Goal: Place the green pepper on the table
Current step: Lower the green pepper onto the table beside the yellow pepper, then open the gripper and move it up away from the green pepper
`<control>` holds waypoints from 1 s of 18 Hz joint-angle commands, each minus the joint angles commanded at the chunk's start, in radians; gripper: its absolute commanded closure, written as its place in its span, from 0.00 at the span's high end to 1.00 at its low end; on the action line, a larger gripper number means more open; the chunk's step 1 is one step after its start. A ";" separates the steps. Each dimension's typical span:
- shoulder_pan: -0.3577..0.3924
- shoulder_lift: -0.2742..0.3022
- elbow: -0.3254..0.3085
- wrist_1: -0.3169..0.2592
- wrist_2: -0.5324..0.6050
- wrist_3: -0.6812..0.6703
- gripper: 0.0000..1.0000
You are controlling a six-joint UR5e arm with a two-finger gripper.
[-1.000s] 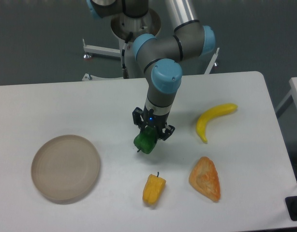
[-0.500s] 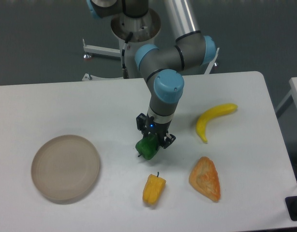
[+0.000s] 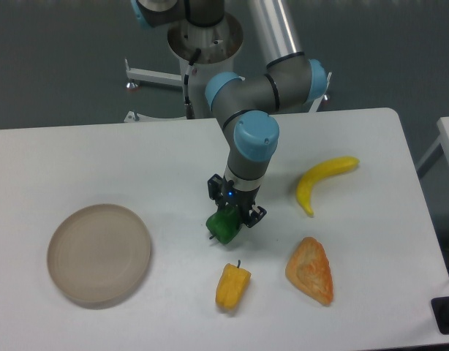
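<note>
The green pepper [image 3: 224,226] is small, glossy and dark green, held in my gripper [image 3: 232,213] near the middle of the white table [image 3: 137,161]. The gripper points down and is shut on the pepper's upper part. The pepper's underside is at or very near the tabletop; I cannot tell whether it touches. Its stem points to the lower left.
A yellow pepper [image 3: 232,285] lies just in front of the green one. A round beige plate [image 3: 99,253] sits at the left. An orange wedge-shaped food piece [image 3: 311,270] and a banana [image 3: 322,180] lie to the right.
The gripper has moved down and slightly right with the green pepper, bringing it lower toward the tabletop. The other objects have not moved.
</note>
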 joint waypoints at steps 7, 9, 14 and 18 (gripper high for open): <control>0.057 0.014 0.047 -0.005 0.002 0.006 0.99; 0.074 0.005 0.092 -0.009 0.006 0.006 0.99; 0.112 -0.084 0.264 -0.014 0.093 0.102 0.99; 0.147 -0.153 0.370 -0.014 0.113 0.170 0.99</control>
